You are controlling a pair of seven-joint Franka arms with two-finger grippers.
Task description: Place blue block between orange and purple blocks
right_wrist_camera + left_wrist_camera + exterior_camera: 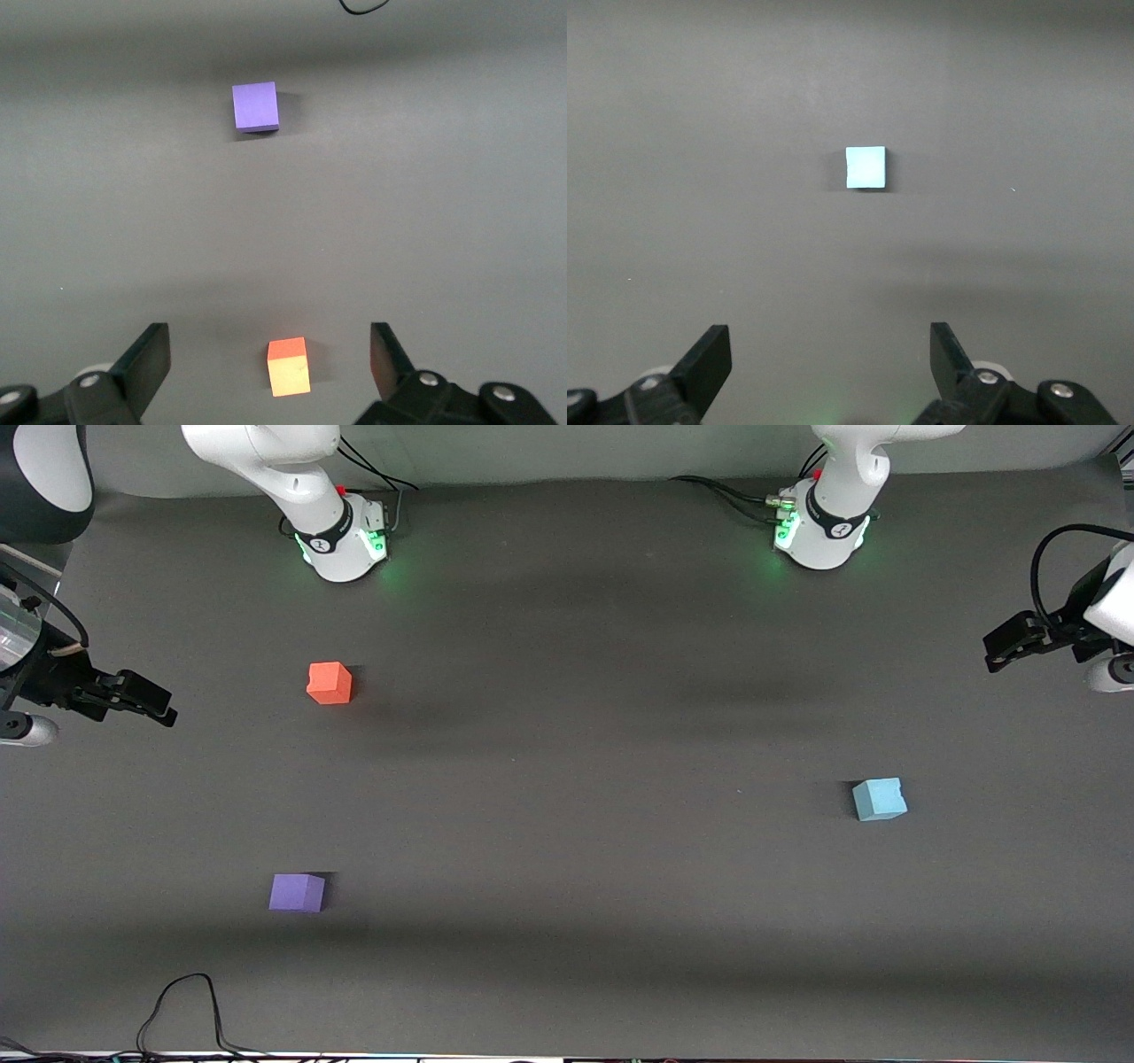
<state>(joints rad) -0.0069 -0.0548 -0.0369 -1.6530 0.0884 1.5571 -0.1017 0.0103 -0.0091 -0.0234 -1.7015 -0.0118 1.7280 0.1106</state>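
The blue block [880, 798] lies on the dark table toward the left arm's end; it also shows in the left wrist view [866, 167]. The orange block [330, 683] lies toward the right arm's end, and the purple block [298, 892] lies nearer the front camera than it. Both show in the right wrist view, orange [289, 366] and purple [255, 106]. My left gripper [1005, 646] is open and empty, raised at the left arm's end of the table. My right gripper [146, 700] is open and empty, raised at the right arm's end.
The two arm bases [341, 540] [819, 536] stand along the table's edge farthest from the front camera. A black cable [182, 1010] loops on the table at the edge nearest the front camera. The dark mat [576, 735] spreads between the blocks.
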